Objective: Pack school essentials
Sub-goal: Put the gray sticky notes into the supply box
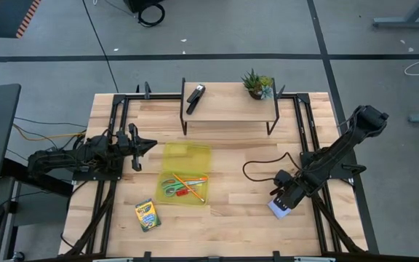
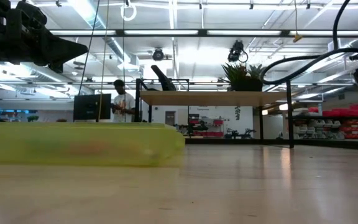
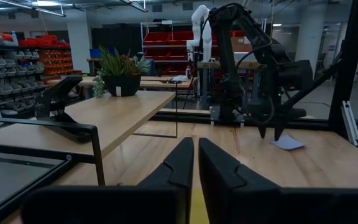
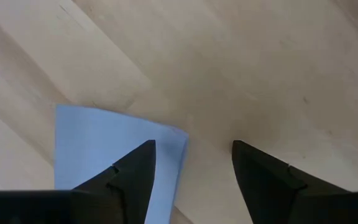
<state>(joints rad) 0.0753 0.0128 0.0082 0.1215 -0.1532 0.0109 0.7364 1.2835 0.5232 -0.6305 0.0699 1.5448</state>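
A translucent yellow pouch [image 1: 188, 156] lies flat mid-table and shows as a yellow band in the low view [image 2: 73, 143]. In it lie green-handled scissors [image 1: 172, 185], an orange pen [image 1: 192, 179], a yellow pencil [image 1: 195, 191] and a small red piece [image 1: 182, 194]. The yellow-green crayon box [image 1: 148, 215] lies flat near the table's near edge. The pale blue notepad [image 1: 277, 211] [image 4: 98, 143] lies flat on the right. My right gripper [image 1: 279, 196] [image 4: 193, 155] is open and points down, one finger over the notepad's edge, the other over bare wood. My left gripper [image 1: 150, 145] [image 3: 195, 149] is shut, left of the pouch.
A low wooden shelf [image 1: 228, 109] stands at the far edge with a black stapler [image 1: 196, 98] and a small potted plant [image 1: 257, 85] on it. A black cable [image 1: 257, 166] loops over the table beside the right arm. A person [image 2: 123, 102] stands in the room beyond.
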